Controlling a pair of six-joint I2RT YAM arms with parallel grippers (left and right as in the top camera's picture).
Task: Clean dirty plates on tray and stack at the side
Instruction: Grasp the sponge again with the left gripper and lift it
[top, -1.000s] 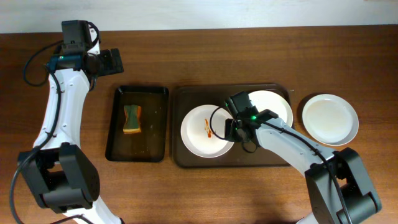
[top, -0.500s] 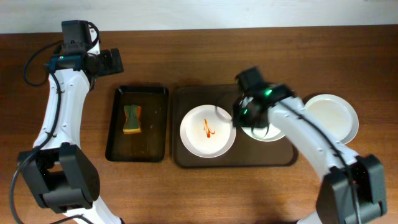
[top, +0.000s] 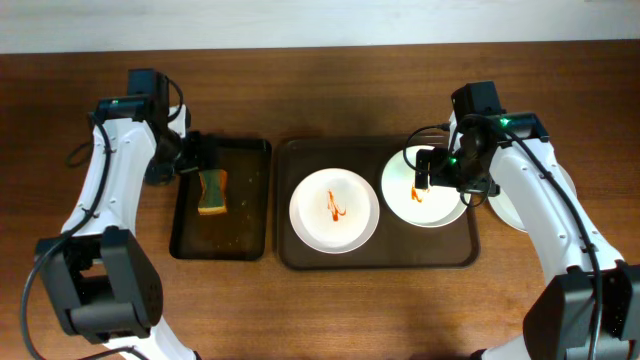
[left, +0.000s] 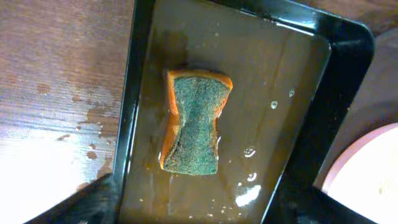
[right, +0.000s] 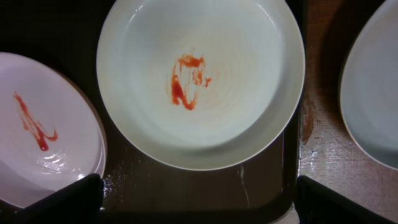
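Two dirty white plates lie side by side on the dark tray (top: 300, 160). The left plate (top: 334, 209) has a red streak. The right plate (top: 425, 195) has a red smear in its middle (right: 186, 81). My right gripper (top: 450, 178) hangs open above the right plate, with nothing between its fingers (right: 68, 199). An orange sponge with a green top (left: 194, 121) lies in the small black water tray (top: 255, 150). Just behind the sponge, my left gripper (top: 192, 160) is open and holds nothing.
A clean white plate (top: 503, 212) lies on the table right of the tray, mostly under my right arm; its edge (right: 373, 93) shows in the right wrist view. The left plate's rim (right: 37, 149) shows there too. Water wets the wood beside the sponge tray (left: 56, 155).
My right gripper set the left plate down beside the right one, let go, opened and moved back and to the right. My left arm swung from the table's back to the sponge tray.
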